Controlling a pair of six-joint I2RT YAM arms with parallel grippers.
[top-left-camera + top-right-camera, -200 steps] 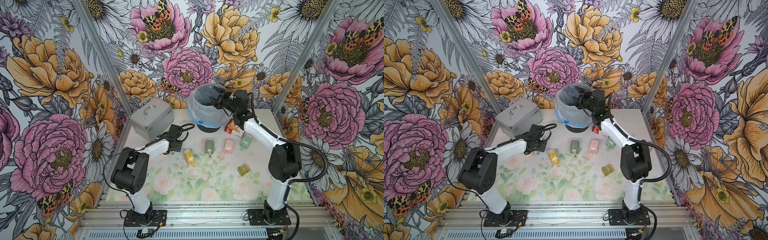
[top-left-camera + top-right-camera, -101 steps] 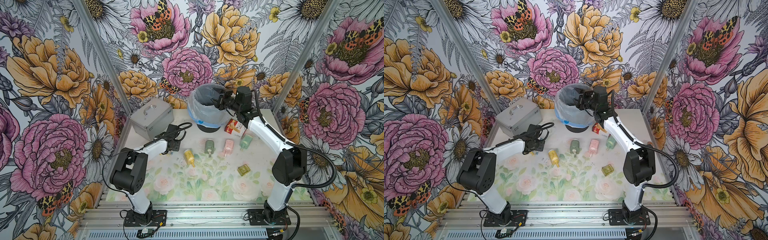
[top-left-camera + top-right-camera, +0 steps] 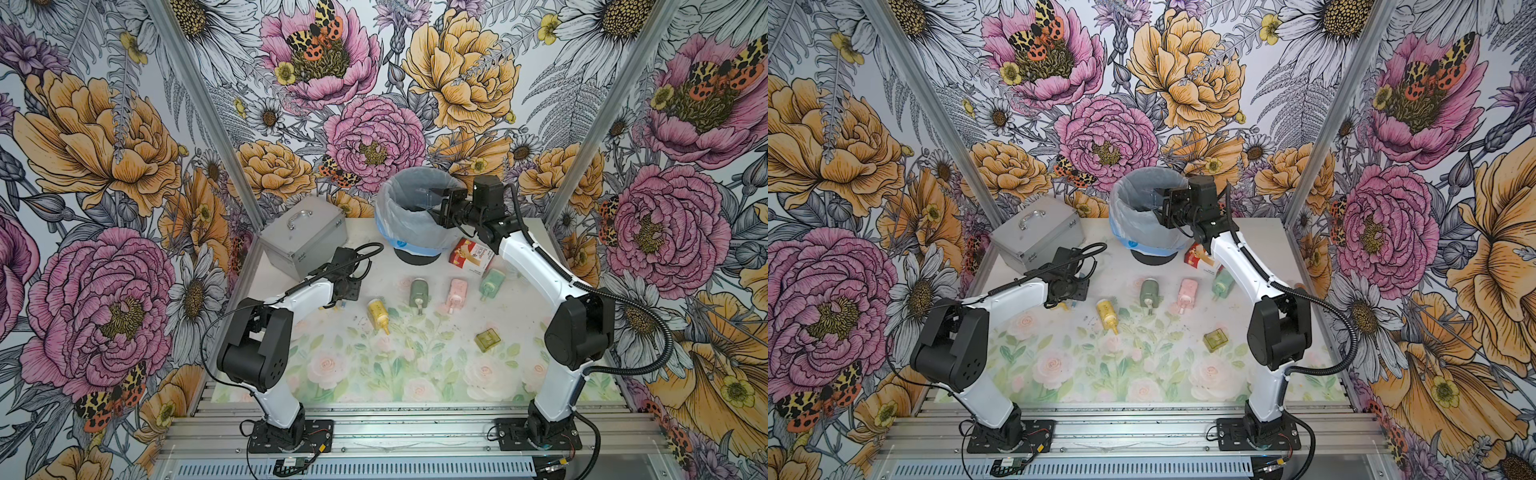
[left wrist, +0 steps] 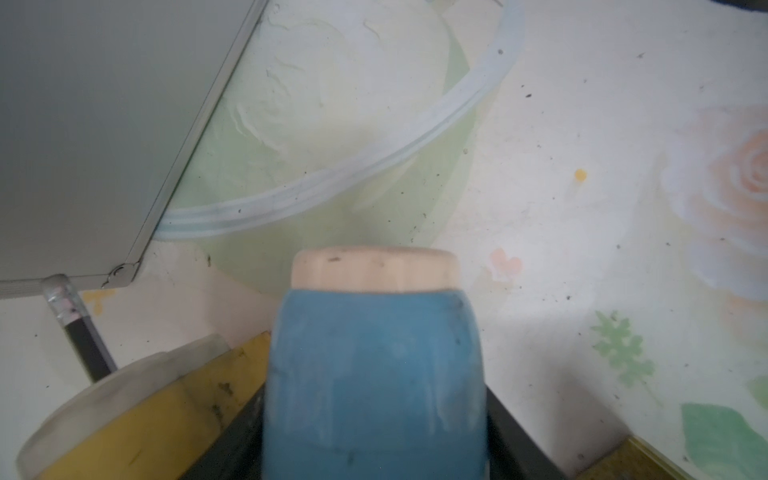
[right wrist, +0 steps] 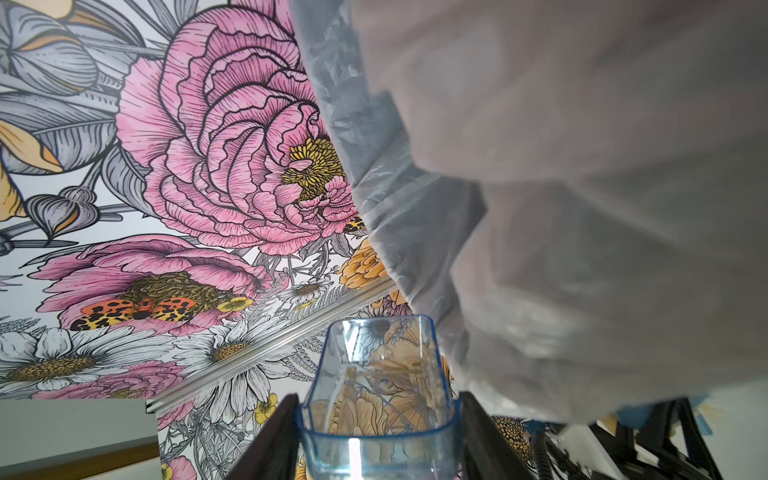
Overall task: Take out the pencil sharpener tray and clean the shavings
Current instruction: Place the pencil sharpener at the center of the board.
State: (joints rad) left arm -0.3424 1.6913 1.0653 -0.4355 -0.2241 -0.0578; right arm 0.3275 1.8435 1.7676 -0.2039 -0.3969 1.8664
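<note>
Right wrist view alone shows right gripper (image 5: 376, 411) pinching one clear tray (image 5: 374, 365). Left gripper (image 4: 374, 436) around one blue sharpener (image 4: 374, 353), grip unclear

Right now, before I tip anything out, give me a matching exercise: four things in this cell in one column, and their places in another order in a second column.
Things:
1 clear blue tray
2 blue sharpener
3 metal case
4 olive square piece

Places:
a back left corner
b between the left fingers
c lying free on the mat
d between the right fingers, at the bin's rim

Pairs: 1-d, 2-b, 3-a, 4-c
</note>
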